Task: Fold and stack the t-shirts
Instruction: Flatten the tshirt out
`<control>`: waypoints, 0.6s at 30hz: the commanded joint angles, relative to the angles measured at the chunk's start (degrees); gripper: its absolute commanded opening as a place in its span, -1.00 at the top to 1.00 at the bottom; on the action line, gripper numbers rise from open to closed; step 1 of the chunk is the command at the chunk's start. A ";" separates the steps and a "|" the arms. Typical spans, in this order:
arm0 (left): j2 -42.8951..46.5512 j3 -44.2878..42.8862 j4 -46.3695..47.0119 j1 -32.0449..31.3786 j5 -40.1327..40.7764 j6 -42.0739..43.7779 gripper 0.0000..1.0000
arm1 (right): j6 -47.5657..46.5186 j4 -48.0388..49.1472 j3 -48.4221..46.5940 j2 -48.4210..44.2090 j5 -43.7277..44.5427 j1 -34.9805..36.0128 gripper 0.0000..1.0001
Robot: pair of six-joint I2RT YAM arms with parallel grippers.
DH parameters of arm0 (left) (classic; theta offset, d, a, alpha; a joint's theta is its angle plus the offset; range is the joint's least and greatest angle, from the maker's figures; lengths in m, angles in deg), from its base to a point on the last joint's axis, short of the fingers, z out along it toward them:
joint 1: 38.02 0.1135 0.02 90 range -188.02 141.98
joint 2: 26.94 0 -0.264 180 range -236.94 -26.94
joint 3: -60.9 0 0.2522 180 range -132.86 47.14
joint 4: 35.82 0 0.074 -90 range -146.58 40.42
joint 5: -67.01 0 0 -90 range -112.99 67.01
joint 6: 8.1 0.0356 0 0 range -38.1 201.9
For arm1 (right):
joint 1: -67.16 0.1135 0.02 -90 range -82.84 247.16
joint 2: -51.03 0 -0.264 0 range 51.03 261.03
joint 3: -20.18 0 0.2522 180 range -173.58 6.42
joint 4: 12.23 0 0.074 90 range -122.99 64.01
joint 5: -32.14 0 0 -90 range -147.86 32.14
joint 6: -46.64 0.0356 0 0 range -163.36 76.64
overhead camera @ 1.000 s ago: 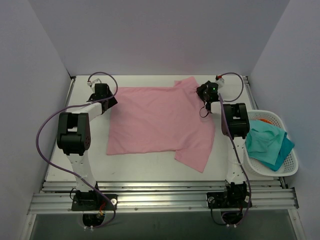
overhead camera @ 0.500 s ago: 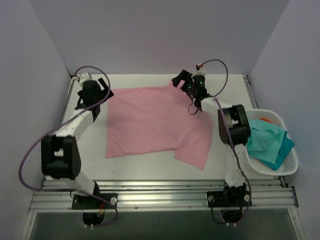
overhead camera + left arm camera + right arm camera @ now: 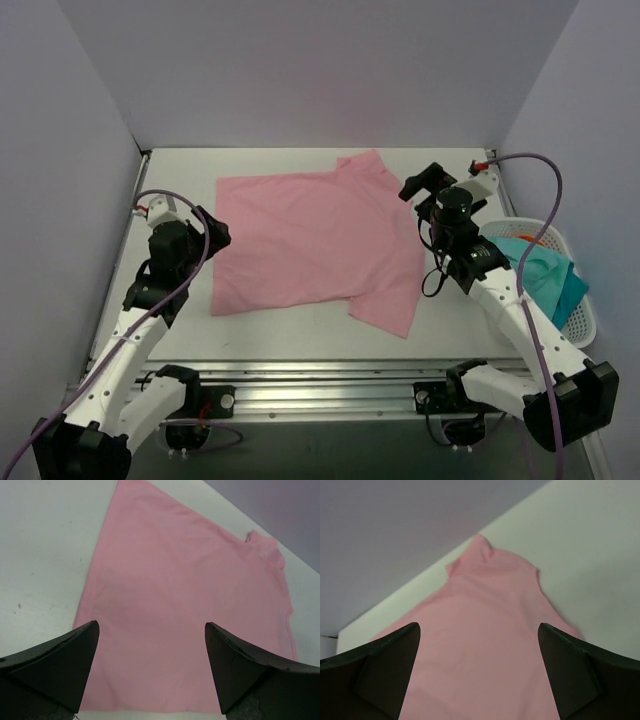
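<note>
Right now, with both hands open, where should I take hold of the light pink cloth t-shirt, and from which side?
Probably its two side edges: the light pink cloth t-shirt lies flat, so only edges can be pinched. Bring the left hand in low from the left, the right hand from the right.

One t-shirt (image 3: 315, 240): flat on the desk (image 3: 270, 325), centre, sleeves at its right, one far, one near. Left tool (image 3: 215, 232): just left of it. Right tool (image 3: 422, 182): just right. Basket (image 3: 590, 325): at desk's right side, cloth bundle (image 3: 535, 285) inside.
</note>
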 commanded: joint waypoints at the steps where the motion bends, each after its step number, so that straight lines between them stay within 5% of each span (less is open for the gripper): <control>1: 6.04 5.29 -8.75 -1.11 -2.66 -6.65 -0.91 | 11.26 -22.15 7.88 -6.58 7.18 1.22 -1.00; 5: 12.98 15.83 -9.72 -6.28 -5.66 -9.83 -0.86 | 21.46 -34.53 17.82 -14.41 6.73 3.76 -0.99; 10: 13.09 17.96 -18.22 -12.18 -4.70 -12.63 -0.82 | 31.84 -48.25 20.21 -19.78 7.36 11.32 -0.98; 18: 18.97 21.12 -29.57 -23.69 5.91 -26.07 -0.69 | 36.68 -53.19 20.04 -28.22 6.21 14.93 -0.96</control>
